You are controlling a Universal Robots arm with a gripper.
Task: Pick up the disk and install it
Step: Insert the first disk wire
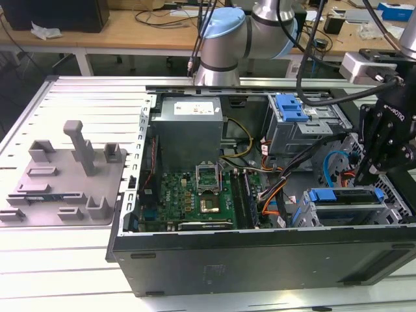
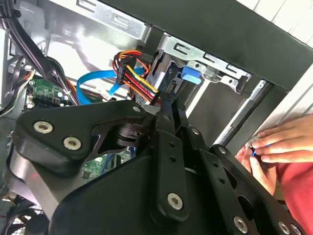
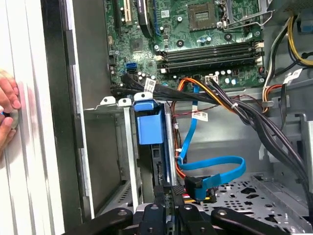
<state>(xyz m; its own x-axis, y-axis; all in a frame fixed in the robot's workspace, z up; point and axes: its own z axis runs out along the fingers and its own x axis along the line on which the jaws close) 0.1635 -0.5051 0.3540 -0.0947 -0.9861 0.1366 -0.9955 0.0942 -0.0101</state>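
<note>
The black tool, grip unclear, is being held at the grey metal cage, where squareness is probably being demanded.

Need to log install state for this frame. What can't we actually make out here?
1) What the gripper grips, if anything: its own body blocks this in the second wrist view; the drive cage hides its tip in the exterior view.
2) Whether the disk is in the bay: the blue latch and cage rails cover it in the first wrist view.
3) What the hand pinches: too small in the second wrist view.
</note>
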